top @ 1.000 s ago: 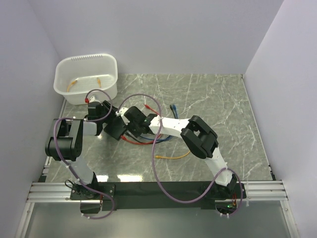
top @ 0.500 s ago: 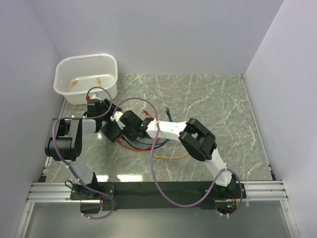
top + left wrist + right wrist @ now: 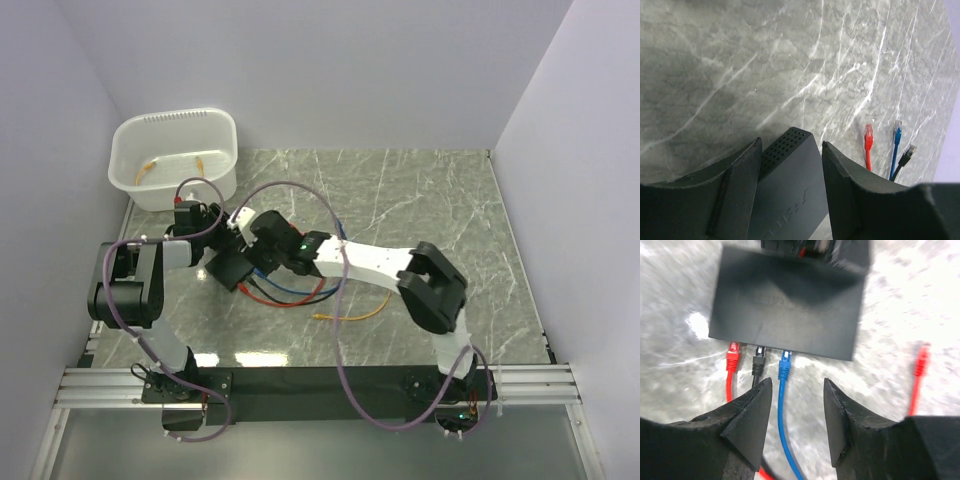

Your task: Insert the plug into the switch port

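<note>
White tub [image 3: 222, 150]: back-left corner of the table [image 3: 450, 200].
Left gripper [image 3: 791, 144]: clamped on the switch [image 3: 790, 190] (a finger against each side).
Switch: toward the table's left edge.
Blue plug [image 3: 784, 362]: at the switch's socket edge, beside the black plug [image 3: 758, 360].
Right gripper [image 3: 797, 382]: fingers apart, holding nothing.

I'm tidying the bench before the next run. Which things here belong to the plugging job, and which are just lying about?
Job: switch, gripped by left gripper; red plug, black plug, blue plug at its ports; open right gripper.
Lying about: white tub, yellow cable, loose red connector.
</note>
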`<action>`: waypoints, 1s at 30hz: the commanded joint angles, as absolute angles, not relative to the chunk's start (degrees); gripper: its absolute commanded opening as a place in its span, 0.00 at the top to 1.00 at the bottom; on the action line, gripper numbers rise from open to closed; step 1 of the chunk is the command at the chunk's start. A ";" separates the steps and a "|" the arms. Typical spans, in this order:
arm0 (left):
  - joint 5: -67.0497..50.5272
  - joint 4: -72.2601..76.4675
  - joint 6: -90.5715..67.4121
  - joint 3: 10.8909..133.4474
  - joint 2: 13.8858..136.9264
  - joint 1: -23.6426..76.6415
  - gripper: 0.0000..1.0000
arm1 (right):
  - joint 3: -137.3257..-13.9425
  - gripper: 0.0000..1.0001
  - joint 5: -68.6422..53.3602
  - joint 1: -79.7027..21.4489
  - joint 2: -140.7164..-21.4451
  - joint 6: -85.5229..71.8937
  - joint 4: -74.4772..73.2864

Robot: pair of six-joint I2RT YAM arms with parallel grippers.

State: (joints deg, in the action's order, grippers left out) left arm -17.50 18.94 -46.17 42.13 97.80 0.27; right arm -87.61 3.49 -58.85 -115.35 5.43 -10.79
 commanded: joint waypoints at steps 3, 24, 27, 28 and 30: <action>-19.69 16.27 -45.70 42.80 94.13 0.26 0.43 | -81.75 0.46 7.19 -59.24 -104.79 4.31 -8.79; -19.69 18.54 -45.62 38.50 89.03 0.18 0.44 | -56.26 0.31 11.96 -59.50 -86.57 -12.48 -23.29; -20.04 18.81 -45.70 38.32 89.03 0.18 0.44 | -54.68 0.29 9.33 -59.76 -85.78 -12.74 -24.43; -19.87 18.81 -45.70 38.23 89.03 0.18 0.44 | -54.32 0.28 9.06 -59.68 -85.61 -12.83 -24.43; -19.95 18.90 -45.70 38.06 89.12 0.18 0.44 | -53.53 0.27 9.75 -59.77 -85.43 -13.36 -24.52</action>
